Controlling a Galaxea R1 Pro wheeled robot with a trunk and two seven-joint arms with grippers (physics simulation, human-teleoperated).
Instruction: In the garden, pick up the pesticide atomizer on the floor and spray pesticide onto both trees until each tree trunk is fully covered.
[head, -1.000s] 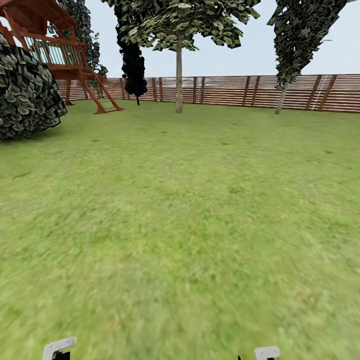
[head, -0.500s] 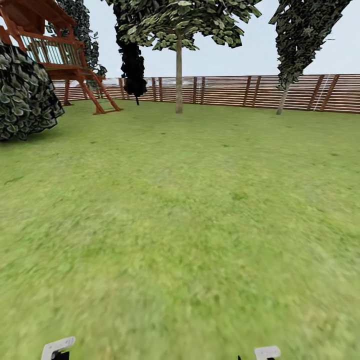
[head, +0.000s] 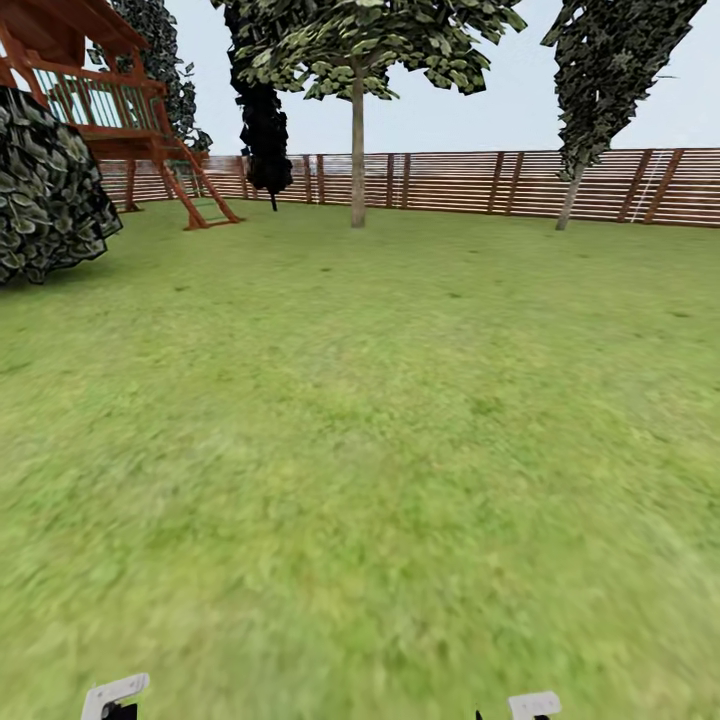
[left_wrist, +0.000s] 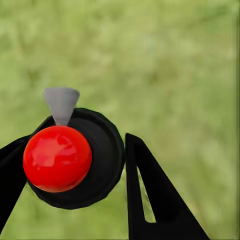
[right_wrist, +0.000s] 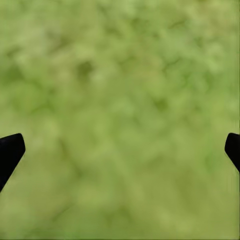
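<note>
Over open lawn (head: 380, 450), the left gripper (left_wrist: 75, 165) clamps the pesticide atomizer (left_wrist: 75, 160) between its fingers, grey nozzle outward, the right gripper (right_wrist: 120, 150) hangs spread and empty above grass, and far ahead a pale tree trunk (head: 358, 160) stands before the slatted fence (head: 450, 180), a playhouse (head: 110, 100) at far left.

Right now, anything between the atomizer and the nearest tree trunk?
Nothing visible. The left gripper holds the atomizer, and open grass runs up to the trunk by the fence.

A wooden playhouse (head: 110, 110) stands beside a leafy bush (head: 45, 190).
</note>
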